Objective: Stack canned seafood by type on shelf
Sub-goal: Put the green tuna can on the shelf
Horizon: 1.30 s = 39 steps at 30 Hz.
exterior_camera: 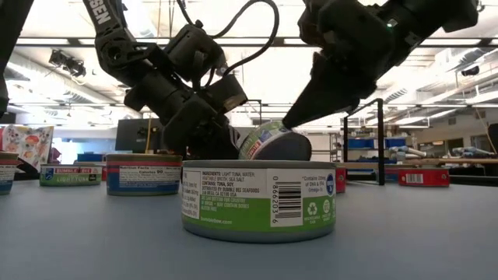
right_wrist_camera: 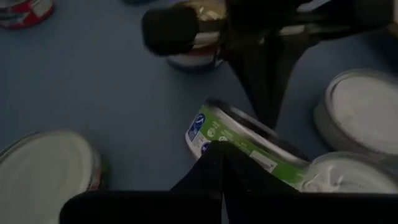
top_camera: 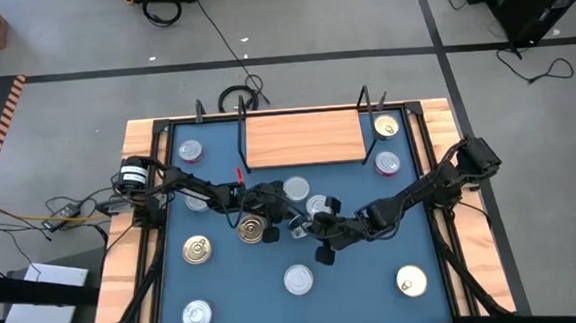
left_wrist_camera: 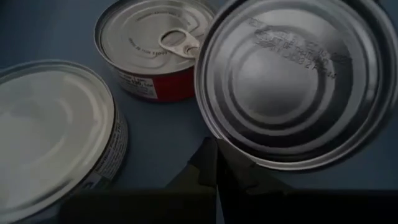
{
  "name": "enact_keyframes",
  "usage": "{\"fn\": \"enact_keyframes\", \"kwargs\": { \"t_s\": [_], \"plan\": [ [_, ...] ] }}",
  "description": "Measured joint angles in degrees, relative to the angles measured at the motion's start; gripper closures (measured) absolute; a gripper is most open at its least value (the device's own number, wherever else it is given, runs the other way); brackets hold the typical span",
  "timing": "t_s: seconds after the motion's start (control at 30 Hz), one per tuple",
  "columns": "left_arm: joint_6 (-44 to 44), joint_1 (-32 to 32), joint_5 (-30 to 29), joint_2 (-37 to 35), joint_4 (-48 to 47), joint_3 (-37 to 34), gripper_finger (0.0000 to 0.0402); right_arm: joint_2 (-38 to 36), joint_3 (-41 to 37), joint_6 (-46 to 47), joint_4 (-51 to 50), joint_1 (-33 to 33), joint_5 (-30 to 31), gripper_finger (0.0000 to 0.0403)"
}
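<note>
While both grippers crowd one tilted tin (exterior_camera: pixel 274 142) mid-tabletop, both are shut; advisable: single firm hold, lift level to shelf (top_camera: pixel 304 139).

The rectangular light-wood shelf (top_camera: pixel 304 138) sits at the far middle of the blue tabletop (top_camera: pixel 366 287). Two small round tins (top_camera: pixel 385 126) lie just right of it, one red-sided round tin (top_camera: pixel 190 150) to its left. Before the shelf, mid-tabletop, both pincers meet over a cluster of tins (top_camera: pixel 296 189). Four more tins (top_camera: pixel 197 249) lie apart along the near half.
</note>
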Motion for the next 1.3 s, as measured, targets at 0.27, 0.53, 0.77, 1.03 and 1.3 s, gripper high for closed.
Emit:
{"fn": "enact_keyframes", "kwargs": {
  "t_s": [0.27, 0.53, 0.77, 1.03, 1.3],
  "plan": [
    [0.00, -0.19, 1.21, 0.00, -1.22, -0.07, 0.0399, 0.02, -0.01, -1.19, -0.10, -1.75, 1.40, 0.0394],
    [0.05, -1.57, 4.32, 0.03, -0.02, 0.15, 0.0399, 0.02, -0.06, -0.11, 0.37, -3.15, 1.25, 0.0379],
    [0.03, -2.78, 3.28, 0.02, 1.69, 0.17, 0.0399, -3.78, -0.50, 4.88, -1.67, -3.08, -1.41, 0.0310],
    [-1.05, -2.66, 1.60, -0.02, 1.90, 0.17, 0.0399, -4.00, -0.43, 17.15, -3.76, -1.51, -1.43, 0.0195],
    [-1.44, -2.63, 1.44, -0.02, 1.83, 0.17, 0.0399, -3.21, -0.32, 24.18, -3.49, -0.57, -2.49, 0.0102]
  ]
}}
